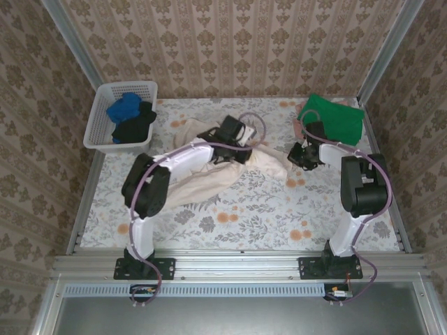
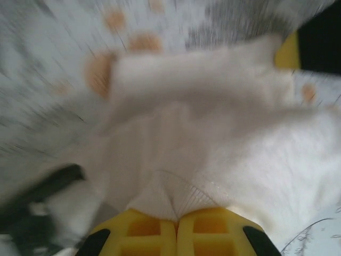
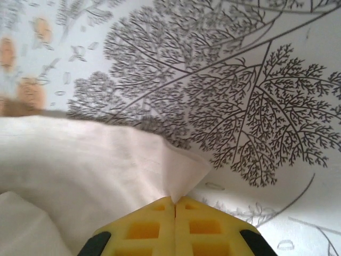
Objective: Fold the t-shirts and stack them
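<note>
A large cream t-shirt [image 1: 209,183] lies crumpled across the middle of the flowered table. My left gripper [image 1: 234,150] is over its upper part and is shut on a ribbed edge of the cream cloth [image 2: 176,200], its yellow fingers [image 2: 146,234] pressed together. My right gripper [image 1: 302,155] is at the shirt's right end, shut on a pointed corner of the cream t-shirt [image 3: 178,178]. A bright green t-shirt [image 1: 334,117] lies folded at the back right. Blue [image 1: 124,108] and black [image 1: 136,127] t-shirts sit in the basket.
A white lattice basket [image 1: 105,94] stands at the back left corner. Patterned walls and metal rails enclose the table [image 1: 244,216]. The right arm's upright links [image 1: 363,185] stand near the right edge.
</note>
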Robot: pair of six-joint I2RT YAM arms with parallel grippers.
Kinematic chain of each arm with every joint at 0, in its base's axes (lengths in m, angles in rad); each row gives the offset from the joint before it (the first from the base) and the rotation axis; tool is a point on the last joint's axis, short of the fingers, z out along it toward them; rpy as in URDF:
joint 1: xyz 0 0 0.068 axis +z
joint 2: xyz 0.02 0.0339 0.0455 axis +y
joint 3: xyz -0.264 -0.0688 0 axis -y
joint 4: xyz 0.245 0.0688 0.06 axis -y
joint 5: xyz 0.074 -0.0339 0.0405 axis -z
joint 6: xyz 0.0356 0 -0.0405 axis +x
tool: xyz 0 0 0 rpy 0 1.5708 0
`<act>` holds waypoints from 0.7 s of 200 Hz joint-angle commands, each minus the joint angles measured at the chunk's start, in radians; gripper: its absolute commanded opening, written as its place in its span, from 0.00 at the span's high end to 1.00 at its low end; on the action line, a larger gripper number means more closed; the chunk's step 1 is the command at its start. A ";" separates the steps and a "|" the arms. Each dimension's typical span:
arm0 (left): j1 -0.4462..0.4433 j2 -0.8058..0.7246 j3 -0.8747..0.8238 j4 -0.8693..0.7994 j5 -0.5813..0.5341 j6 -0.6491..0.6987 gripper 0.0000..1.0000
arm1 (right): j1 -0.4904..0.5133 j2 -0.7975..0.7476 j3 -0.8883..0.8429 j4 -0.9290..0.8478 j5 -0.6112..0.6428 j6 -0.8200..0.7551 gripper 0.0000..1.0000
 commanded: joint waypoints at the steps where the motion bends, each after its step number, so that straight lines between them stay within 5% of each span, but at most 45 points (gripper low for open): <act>1: 0.003 -0.030 0.232 -0.106 0.009 0.110 1.00 | -0.020 -0.161 0.038 -0.037 0.002 0.012 1.00; 51: -0.015 0.309 1.248 -0.486 0.083 0.213 1.00 | -0.033 -0.456 0.318 -0.190 0.156 -0.008 1.00; 67: 0.000 0.306 1.364 -0.524 0.071 0.213 1.00 | -0.011 -0.509 0.392 -0.216 0.204 -0.024 1.00; 85: 0.035 0.149 1.128 -0.496 0.048 0.216 1.00 | 0.046 -0.550 0.434 -0.217 0.208 -0.042 1.00; 107: 0.107 -0.211 0.383 -0.099 -0.025 0.179 1.00 | 0.211 -0.549 0.427 -0.196 0.219 -0.088 1.00; 118: 0.177 -0.360 0.085 0.082 -0.012 0.103 0.90 | 0.286 -0.525 0.389 -0.169 0.193 -0.085 1.00; 140: 0.338 -0.517 -0.217 0.092 -0.019 0.006 0.81 | 0.454 -0.443 0.281 -0.114 0.197 -0.077 1.00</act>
